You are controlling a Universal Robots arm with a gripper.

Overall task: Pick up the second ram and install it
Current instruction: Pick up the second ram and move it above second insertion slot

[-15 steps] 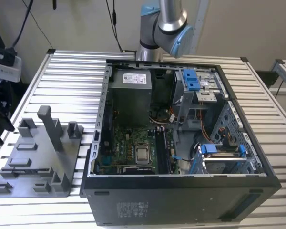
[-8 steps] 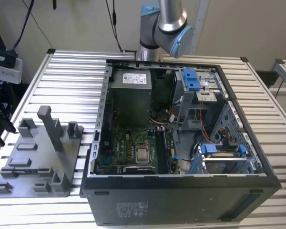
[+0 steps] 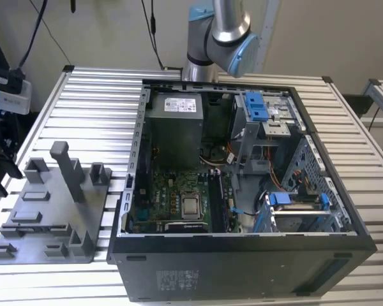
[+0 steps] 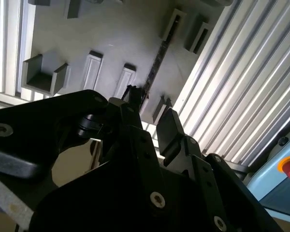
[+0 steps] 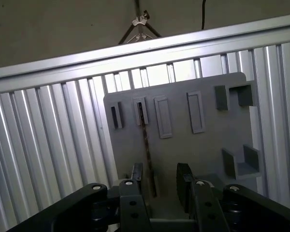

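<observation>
The second ram (image 5: 146,145) is a thin dark strip seen edge-on, standing on its long edge in a slot of the grey holder plate (image 5: 208,145). My gripper (image 5: 159,180) hangs just above its near end, open. One black finger (image 5: 137,173) is on one side of the stick and the other on the opposite side, with gaps between pads and board. In the second wrist view the second ram (image 4: 157,60) runs away from my gripper (image 4: 151,110) across the holder plate (image 4: 111,34).
The holder plate (image 3: 48,220) lies on the ribbed aluminium table (image 3: 96,108) at the exterior view's left, carrying several upright grey blocks (image 3: 69,169). The open computer case (image 3: 242,185) with motherboard and blue drive clips lies to its right. The arm's base (image 3: 217,38) stands behind the case.
</observation>
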